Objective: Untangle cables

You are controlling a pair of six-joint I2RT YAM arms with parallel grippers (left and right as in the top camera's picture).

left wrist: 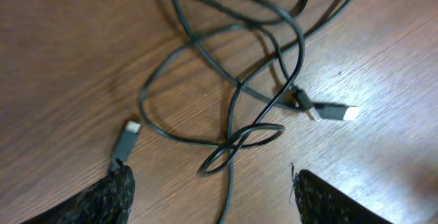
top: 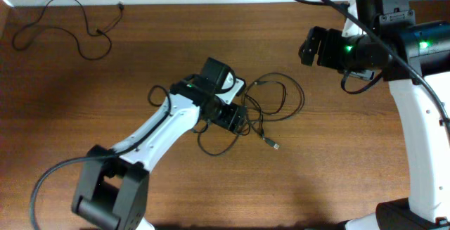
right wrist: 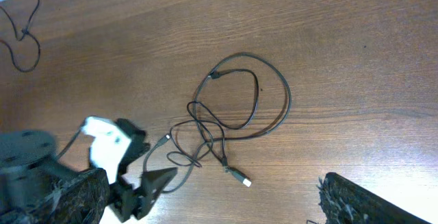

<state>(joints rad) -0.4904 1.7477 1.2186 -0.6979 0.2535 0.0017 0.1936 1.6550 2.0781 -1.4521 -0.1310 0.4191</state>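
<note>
A tangle of thin black cables (top: 271,103) lies mid-table, with one silvery plug (top: 273,144) at its near side. My left gripper (top: 238,121) hovers low over the tangle's left part. In the left wrist view its jaws (left wrist: 211,176) stand open, and one strand (left wrist: 226,190) runs on the wood between the fingers (left wrist: 109,196), untouched. A small knot-like loop (left wrist: 239,142) and two plugs (left wrist: 339,112) (left wrist: 126,138) lie just ahead. My right gripper (top: 307,46) is raised at the far right, open and empty (right wrist: 209,179), looking down on the tangle (right wrist: 233,114).
Another thin black cable (top: 70,22) lies loosely spread at the table's far left corner, apart from the tangle, and shows in the right wrist view too (right wrist: 20,39). The wooden table (top: 351,160) is bare to the right. The left arm's base (top: 112,191) stands at the near edge.
</note>
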